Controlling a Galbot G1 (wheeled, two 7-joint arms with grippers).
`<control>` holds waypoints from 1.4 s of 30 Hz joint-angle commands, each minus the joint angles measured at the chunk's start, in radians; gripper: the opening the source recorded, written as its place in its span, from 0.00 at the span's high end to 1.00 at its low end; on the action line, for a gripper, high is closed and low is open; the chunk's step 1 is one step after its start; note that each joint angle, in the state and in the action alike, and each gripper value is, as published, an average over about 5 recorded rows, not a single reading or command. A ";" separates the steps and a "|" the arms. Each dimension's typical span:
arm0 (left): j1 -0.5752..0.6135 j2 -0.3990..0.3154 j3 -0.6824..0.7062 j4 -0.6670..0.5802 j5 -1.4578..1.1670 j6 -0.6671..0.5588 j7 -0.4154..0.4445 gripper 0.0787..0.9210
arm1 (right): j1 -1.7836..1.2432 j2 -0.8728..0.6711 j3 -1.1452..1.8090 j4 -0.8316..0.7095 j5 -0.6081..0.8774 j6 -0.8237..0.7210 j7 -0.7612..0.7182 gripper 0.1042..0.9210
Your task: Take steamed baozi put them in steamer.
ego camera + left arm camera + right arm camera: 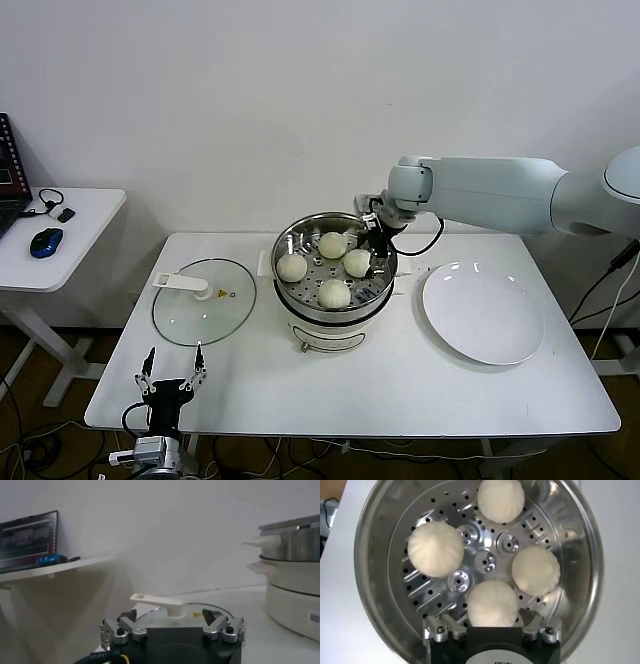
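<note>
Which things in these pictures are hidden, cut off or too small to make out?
- Head view: the right gripper covers part of the steamer rim and floor.
- Right wrist view: the right gripper's body hides the lower edge of the nearest baozi.
- Left wrist view: the steamer's inside is hidden by its wall; the glass lid is partly behind the left gripper.
- Head view: the lid's yellow label is too small to read.

A glass lid (203,300) lies left on the white table (380,385); an empty white plate (483,312) lies right. A blue mouse (45,241) sits on the side desk (85,215) far left.
</note>
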 commanded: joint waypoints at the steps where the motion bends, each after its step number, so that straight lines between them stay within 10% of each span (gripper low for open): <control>1: 0.005 0.004 0.004 -0.011 0.000 0.002 0.002 0.12 | 0.123 -0.056 -0.016 0.051 0.079 0.000 -0.019 0.12; 8: 0.013 0.015 0.006 -0.025 -0.001 0.003 0.002 0.12 | 0.236 -0.228 0.026 0.241 0.135 -0.048 0.077 0.12; 25: -0.001 0.017 0.014 -0.025 0.018 0.014 0.007 0.12 | -0.758 -0.814 1.124 0.836 -0.021 -0.167 1.144 0.12; 42: 0.009 0.001 0.013 -0.038 0.054 0.003 0.008 0.12 | -2.079 -0.182 2.355 0.935 -0.646 0.330 1.085 0.12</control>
